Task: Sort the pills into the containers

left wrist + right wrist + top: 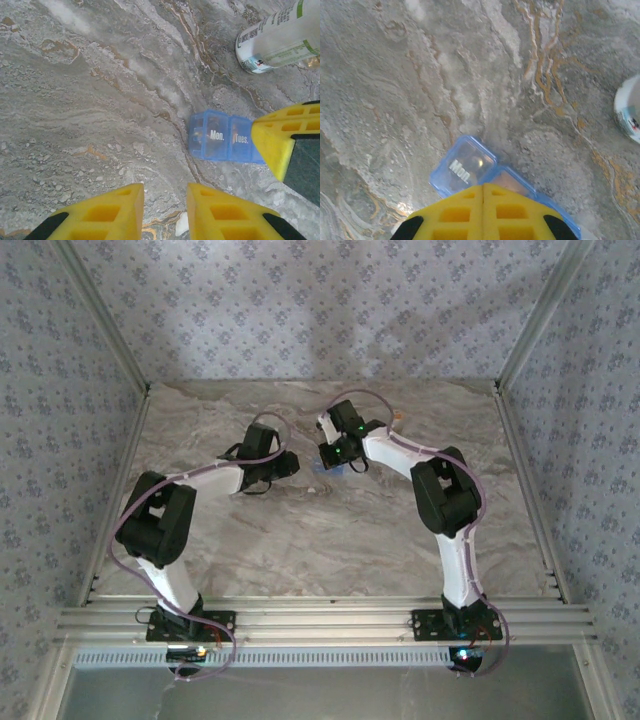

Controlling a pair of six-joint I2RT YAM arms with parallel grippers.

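Box (220, 137) lies mid-surface (90, 100), toward the far side, between the pincers. It looks light, slick thin plastic with flimsy hinged lids, so I'd pin it from above or take the long edges, never the lids. Right pincer (482, 210) is closed over the box's Tues. end. Left pincer (165, 210) is narrow with a white speck (182, 225) in the gap, can't tell if gripped. Bottle (280, 37) lies near the box, and the right pincer crowds access.

Translucent blue pill box (215, 137) with white lettering on a grey, tan-veined marble table (100, 100); white, green-striped bottle (280, 37) at one o'clock.
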